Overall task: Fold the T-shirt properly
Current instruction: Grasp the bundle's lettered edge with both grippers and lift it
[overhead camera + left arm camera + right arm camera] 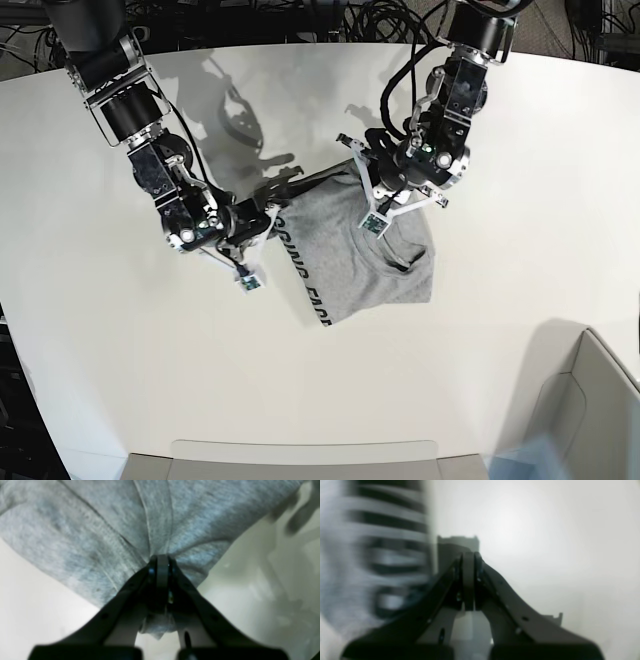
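The T-shirt [370,255] lies near the middle of the white table [520,180], a little toward its far edge, bunched into a rough folded slab of heather-grey cotton. Its plain side faces up over most of the cloth, with the ribbed collar showing toward the right part, while a turned-over strip along its left edge shows bold black block lettering. The left gripper [162,562] has its jaws pinched tight on a gathered fold of the grey fabric, which fans out in creases from the fingertips. The right gripper [468,557] sits at the lettered edge with its jaws pressed together and nothing visible between them; the lettering [390,555] blurs past just beside it.
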Controlling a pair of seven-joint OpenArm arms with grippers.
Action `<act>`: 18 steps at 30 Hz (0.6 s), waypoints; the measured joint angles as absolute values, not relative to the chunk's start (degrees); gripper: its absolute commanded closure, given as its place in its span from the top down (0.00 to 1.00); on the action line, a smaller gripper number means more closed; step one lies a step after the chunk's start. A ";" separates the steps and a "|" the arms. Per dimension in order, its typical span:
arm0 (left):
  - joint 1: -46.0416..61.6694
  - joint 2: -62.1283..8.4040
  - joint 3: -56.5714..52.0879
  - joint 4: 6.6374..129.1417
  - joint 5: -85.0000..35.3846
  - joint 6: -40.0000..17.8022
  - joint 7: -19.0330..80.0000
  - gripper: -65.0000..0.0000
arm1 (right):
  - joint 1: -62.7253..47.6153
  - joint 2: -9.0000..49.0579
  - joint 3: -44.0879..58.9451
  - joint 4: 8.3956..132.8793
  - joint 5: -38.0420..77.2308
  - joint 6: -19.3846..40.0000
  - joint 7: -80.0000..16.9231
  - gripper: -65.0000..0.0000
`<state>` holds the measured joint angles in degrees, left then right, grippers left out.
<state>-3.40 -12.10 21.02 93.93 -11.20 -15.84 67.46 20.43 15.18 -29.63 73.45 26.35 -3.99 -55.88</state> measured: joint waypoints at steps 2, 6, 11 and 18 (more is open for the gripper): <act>-4.64 -13.82 20.99 93.17 -10.22 -15.59 67.48 0.00 | 20.69 14.22 -32.77 73.87 26.81 -3.97 -55.44 0.00; -8.03 -14.39 17.85 89.56 -9.89 -15.33 67.70 0.00 | 20.93 11.33 -36.71 73.93 26.24 -4.03 -55.07 0.00; -15.35 -14.41 16.62 80.93 -9.45 -15.40 64.77 0.00 | 19.99 9.02 -40.71 75.50 25.98 -4.08 -54.98 0.00; -25.19 -12.12 16.75 66.54 -9.41 -15.25 54.94 0.00 | 12.53 10.09 -36.62 86.67 27.14 -4.05 -57.45 0.00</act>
<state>-25.19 -12.12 16.75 66.54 -9.41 -15.25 54.94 12.53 10.09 -36.62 86.67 27.14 -4.05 -57.45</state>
